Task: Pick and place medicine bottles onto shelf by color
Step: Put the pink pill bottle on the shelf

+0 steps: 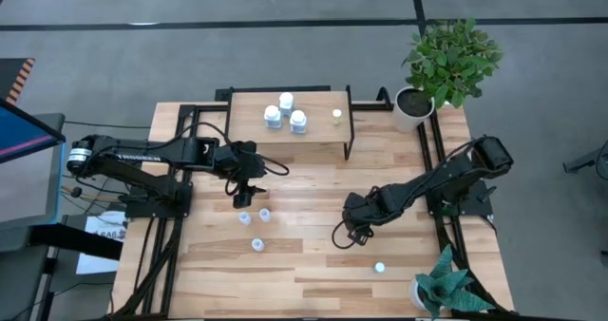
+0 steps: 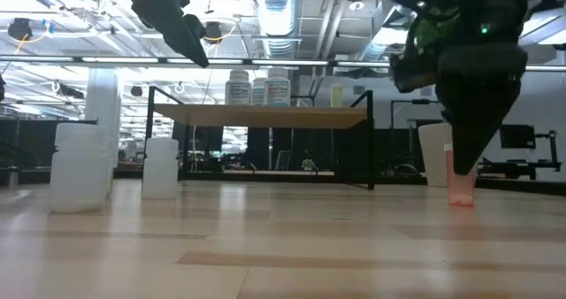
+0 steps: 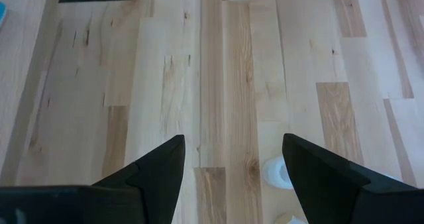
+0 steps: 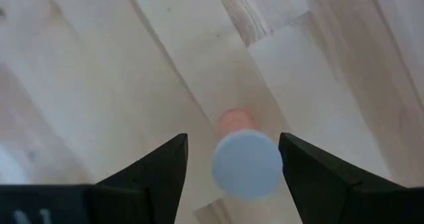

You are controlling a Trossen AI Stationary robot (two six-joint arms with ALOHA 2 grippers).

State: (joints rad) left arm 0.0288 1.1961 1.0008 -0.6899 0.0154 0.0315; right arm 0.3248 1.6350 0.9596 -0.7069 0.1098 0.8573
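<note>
My two dark six-joint arms are showing black casings, loose black cables, white lettering on the left arm [image 1: 142, 156], tapered black fingers [image 3: 152, 174].

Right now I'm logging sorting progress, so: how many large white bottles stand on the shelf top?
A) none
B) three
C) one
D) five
B: the high view shows three large white bottles clustered on the shelf, with one small yellowish bottle standing apart from them nearer the right end.
</note>
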